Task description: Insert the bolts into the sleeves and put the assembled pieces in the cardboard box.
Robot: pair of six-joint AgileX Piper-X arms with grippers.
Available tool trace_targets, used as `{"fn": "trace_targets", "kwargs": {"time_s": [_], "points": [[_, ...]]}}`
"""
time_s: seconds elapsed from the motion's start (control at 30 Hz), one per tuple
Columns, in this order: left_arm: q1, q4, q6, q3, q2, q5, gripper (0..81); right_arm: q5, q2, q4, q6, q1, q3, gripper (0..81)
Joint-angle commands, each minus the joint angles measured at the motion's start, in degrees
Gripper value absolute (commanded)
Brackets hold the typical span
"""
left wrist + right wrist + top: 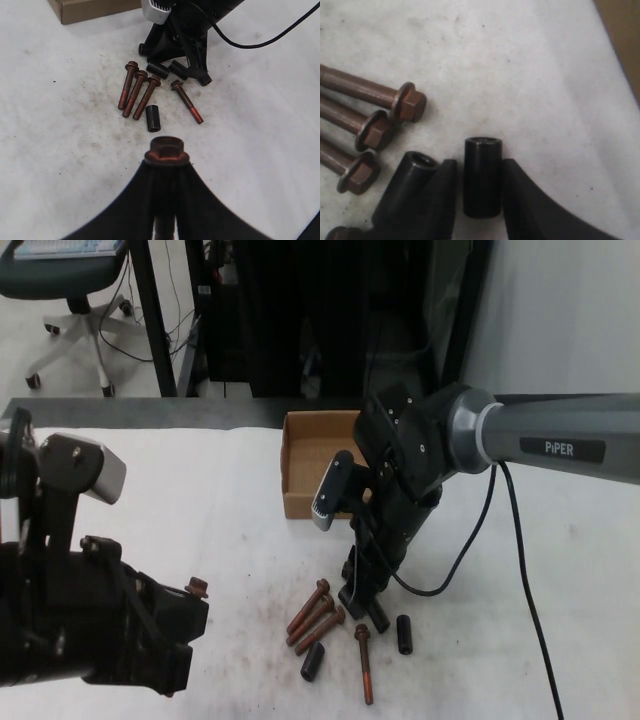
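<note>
Near the cardboard box (pixel 300 502), your right end effector (pixel 480 170) straddles a sleeve (pixel 482 192) lying on the tabletop (pixel 520 75), jaws open. It looks stiff and slick, so pinch it mid-length. Your left end effector (pixel 166 180) grips a bolt (pixel 166 150).

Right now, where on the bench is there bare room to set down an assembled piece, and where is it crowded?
Free: the bench between the cardboard box and the left end effector, which holds a bolt; also right of the outer sleeve. Crowded: near the box, where the right end effector straddles a sleeve beside the loose bolts.
</note>
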Motion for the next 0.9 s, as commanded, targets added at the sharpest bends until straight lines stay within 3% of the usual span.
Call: {"fn": "trace_targets", "kwargs": {"time_s": [0.0, 0.87], "points": [[-0.16, -0.74, 0.32, -0.11, -0.43, -0.33, 0.4, 0.39, 1.46, 0.1, -3.33, -0.08, 0.27, 29.4], [-0.16, -0.74, 0.32, 0.48, -0.43, -0.33, 0.4, 0.39, 1.46, -4.84, -3.06, -0.08, 0.27, 29.4]]}}
